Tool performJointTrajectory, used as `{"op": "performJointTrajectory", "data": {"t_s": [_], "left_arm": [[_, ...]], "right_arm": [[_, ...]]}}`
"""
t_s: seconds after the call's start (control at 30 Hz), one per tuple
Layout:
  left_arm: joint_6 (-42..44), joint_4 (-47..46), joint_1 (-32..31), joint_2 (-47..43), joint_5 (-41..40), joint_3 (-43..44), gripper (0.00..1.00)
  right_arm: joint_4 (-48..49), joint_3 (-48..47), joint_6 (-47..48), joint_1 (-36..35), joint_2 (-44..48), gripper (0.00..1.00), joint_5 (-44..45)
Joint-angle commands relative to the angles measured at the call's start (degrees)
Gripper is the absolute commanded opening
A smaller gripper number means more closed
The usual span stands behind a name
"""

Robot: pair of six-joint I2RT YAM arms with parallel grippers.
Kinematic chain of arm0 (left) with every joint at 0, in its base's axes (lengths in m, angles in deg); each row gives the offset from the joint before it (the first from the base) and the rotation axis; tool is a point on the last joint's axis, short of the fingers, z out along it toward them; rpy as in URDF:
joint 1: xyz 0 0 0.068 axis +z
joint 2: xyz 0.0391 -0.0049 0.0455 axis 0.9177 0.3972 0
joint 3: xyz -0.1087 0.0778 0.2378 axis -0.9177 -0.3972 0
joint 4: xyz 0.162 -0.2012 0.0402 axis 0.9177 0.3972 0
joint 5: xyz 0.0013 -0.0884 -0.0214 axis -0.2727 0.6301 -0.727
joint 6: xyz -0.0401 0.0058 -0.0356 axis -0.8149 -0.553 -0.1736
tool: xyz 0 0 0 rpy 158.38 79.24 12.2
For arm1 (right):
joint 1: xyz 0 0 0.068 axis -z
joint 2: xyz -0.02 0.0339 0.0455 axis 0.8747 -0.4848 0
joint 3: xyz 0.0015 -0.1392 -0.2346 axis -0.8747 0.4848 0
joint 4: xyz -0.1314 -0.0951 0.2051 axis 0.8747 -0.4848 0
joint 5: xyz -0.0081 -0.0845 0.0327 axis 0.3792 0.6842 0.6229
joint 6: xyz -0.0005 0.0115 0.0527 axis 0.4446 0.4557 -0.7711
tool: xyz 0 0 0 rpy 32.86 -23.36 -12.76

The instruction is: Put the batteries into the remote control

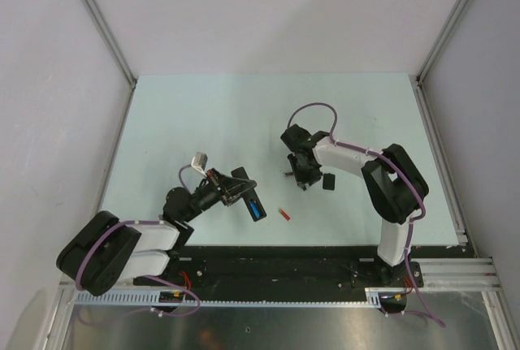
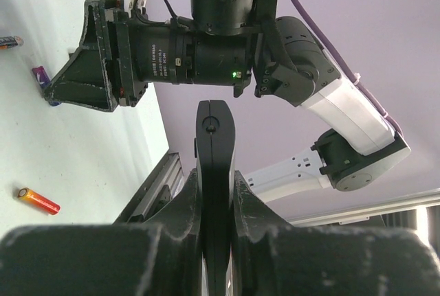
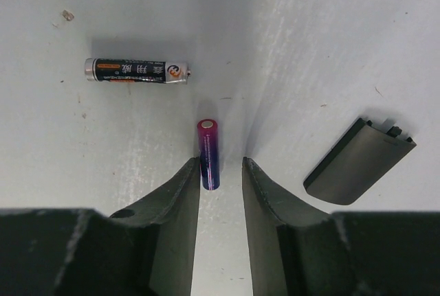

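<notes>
The remote control (image 2: 215,145) — a slim flat black bar of matte plastic — was held flat over the pale green table (image 1: 203,114), clamped between the closed fingers of the left gripper (image 1: 227,189). A bright blue battery (image 1: 257,209) showed at its end nearer the arm bases. The left arm reached forward toward the table's middle. The right arm bent over, with the right gripper (image 3: 220,172) pointing straight down, jaws apart and holding nothing. A curved black plastic battery cover (image 3: 359,161) lay just beside it. Between the parted fingertips lay a small magenta-and-blue battery (image 3: 209,153), close against one finger. A black-and-orange battery (image 3: 136,70) lay beyond — and a red-orange battery (image 1: 284,214) near the remote.
</notes>
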Motion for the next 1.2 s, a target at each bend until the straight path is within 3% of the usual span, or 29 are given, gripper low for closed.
{"op": "performJointTrajectory", "data": {"t_s": [0.0, 0.63, 0.83, 0.97, 1.17], "left_arm": [[1.0, -14.4, -0.3, 0.5, 1.3, 0.1, 0.00], [0.8, -14.4, -0.3, 0.8, 1.2, 0.1, 0.00], [0.7, -14.4, -0.4, 0.9, 1.1, 0.3, 0.00], [0.7, -14.4, -0.3, 0.9, 1.1, 0.4, 0.00], [0.8, -14.4, -0.3, 1.7, 0.5, 1.2, 0.00]], "right_arm": [[0.3, -0.3, -0.9, 0.4, 0.3, 0.35, 0.1], [2.4, 5.3, -3.1, -0.9, 3.2, 0.30, -2.2], [2.9, 6.1, -2.8, -0.1, 3.2, 0.18, -2.0], [2.5, 6.1, -2.5, 0.4, 3.6, 0.00, -2.3], [-8.3, 2.8, -3.5, -3.3, 15.1, 0.00, -1.4]]}}
